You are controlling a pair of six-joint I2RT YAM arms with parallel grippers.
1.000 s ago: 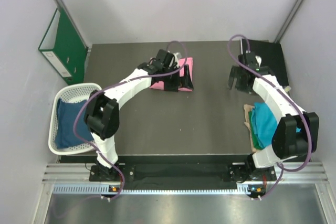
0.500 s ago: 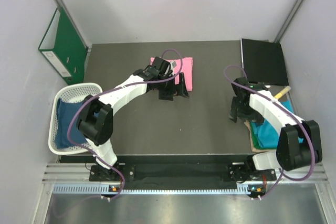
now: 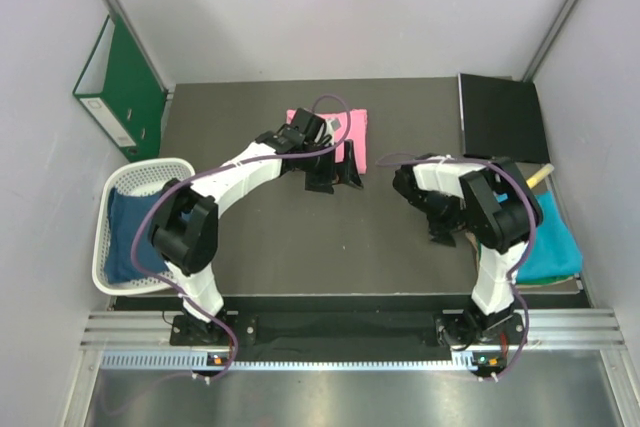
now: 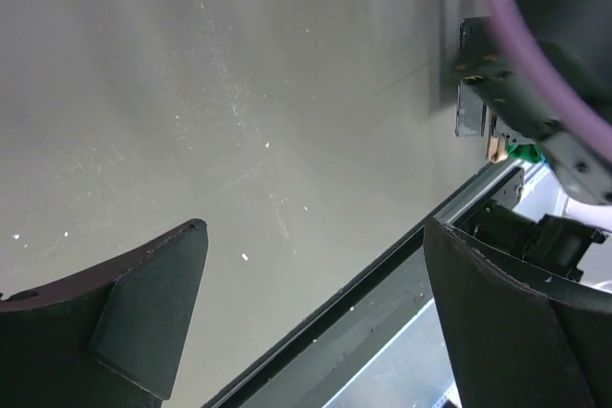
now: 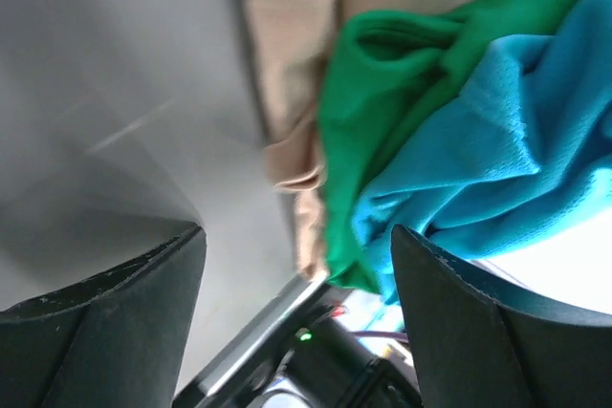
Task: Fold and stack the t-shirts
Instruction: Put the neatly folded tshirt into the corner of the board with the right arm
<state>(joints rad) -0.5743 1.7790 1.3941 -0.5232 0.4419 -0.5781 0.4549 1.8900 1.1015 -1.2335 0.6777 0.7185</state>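
Observation:
The bright pink t-shirt [image 3: 357, 130] lies folded at the back middle of the table. My left gripper [image 3: 335, 177] hangs open and empty just in front of it; its wrist view [image 4: 314, 236] shows only bare table between the jaws. The dark blue t-shirt [image 3: 128, 232] lies in the white basket [image 3: 150, 169]. The teal t-shirt [image 3: 555, 242] lies crumpled at the right front edge on green [image 5: 382, 112] and beige [image 5: 296, 45] cloths. My right gripper [image 3: 440, 227] is open and empty at the left side of that pile, teal cloth [image 5: 497, 140] just beyond its jaws [image 5: 296, 236].
A green ring binder [image 3: 120, 82] leans on the left wall. A black folder [image 3: 500, 117] lies at the back right corner. The right arm [image 4: 545, 64] shows in the left wrist view. The table's front edge shows in both wrist views.
My right arm swung from the back right to the teal pile, then folded its elbow inward. My left gripper drew back off the pink shirt toward the front.

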